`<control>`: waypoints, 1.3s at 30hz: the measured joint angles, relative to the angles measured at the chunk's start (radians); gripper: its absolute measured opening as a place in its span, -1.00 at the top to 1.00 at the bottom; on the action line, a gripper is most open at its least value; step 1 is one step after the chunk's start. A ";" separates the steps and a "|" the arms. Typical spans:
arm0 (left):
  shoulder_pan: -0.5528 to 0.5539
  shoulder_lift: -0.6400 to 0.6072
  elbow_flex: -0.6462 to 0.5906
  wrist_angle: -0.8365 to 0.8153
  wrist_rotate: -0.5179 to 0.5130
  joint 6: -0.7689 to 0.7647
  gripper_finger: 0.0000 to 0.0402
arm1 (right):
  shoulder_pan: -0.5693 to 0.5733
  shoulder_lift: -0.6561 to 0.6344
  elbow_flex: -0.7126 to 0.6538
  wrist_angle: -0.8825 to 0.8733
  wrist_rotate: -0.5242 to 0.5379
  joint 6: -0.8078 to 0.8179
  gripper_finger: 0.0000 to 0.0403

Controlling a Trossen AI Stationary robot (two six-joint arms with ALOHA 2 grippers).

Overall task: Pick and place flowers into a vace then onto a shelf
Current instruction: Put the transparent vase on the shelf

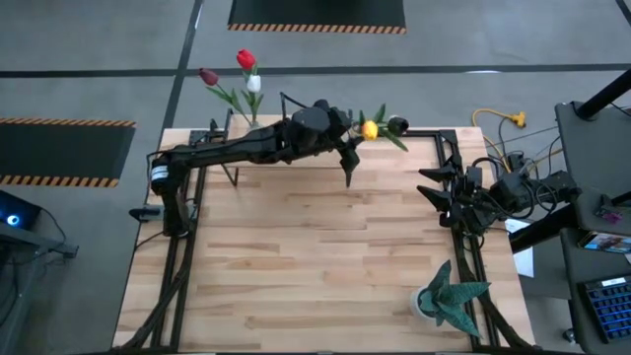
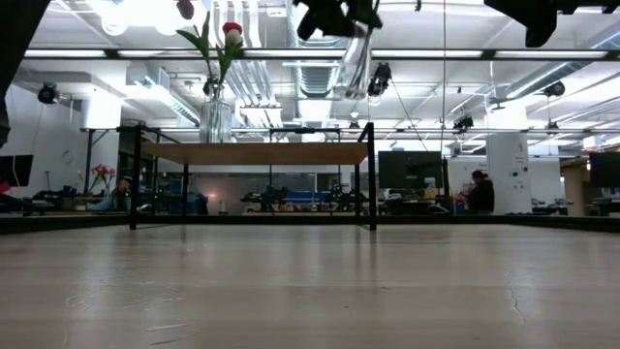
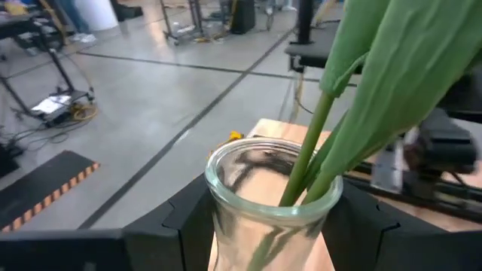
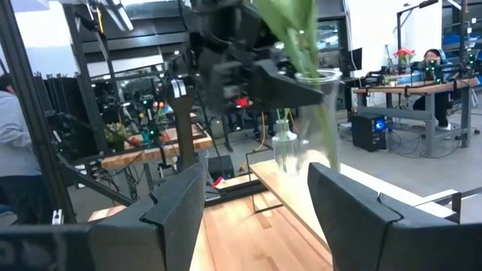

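Between your left gripper's (image 3: 271, 226) fingers (image 3: 184, 226) sits a glass vase (image 3: 263, 203), clamped around the body and held high over the shelf's (image 1: 296, 118) right end. Green stems (image 3: 316, 143) lean loose inside; the yellow tulip (image 1: 370, 129) hangs out sideways. Expect glass to be slick and brittle, stems light and floppy, so keep it upright. A second vase (image 2: 215, 116) of flowers (image 1: 245, 71) stands on the shelf's left end. Right gripper (image 4: 256, 218) waits open at the right table edge, empty.

The high view looks straight down on the whole table (image 1: 325, 256). The low view sits at tabletop level, facing the far shelf (image 2: 257, 152). The left wrist view looks closely at a glass vase (image 3: 271, 203), which the right wrist view shares from farther off.
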 joint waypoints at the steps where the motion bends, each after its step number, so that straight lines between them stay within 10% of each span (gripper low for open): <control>1: 0.009 -0.008 -0.025 0.028 0.000 0.000 0.11 | 0.000 0.000 0.000 0.000 0.000 0.000 -0.11; 17: 0.117 -0.300 -0.656 0.584 -0.004 -0.061 0.11 | 0.000 0.000 0.000 -0.002 0.001 0.000 -0.11; 39: 0.158 -0.278 -0.718 0.606 -0.051 -0.071 0.10 | 0.000 0.001 0.000 0.003 0.010 -0.001 -0.11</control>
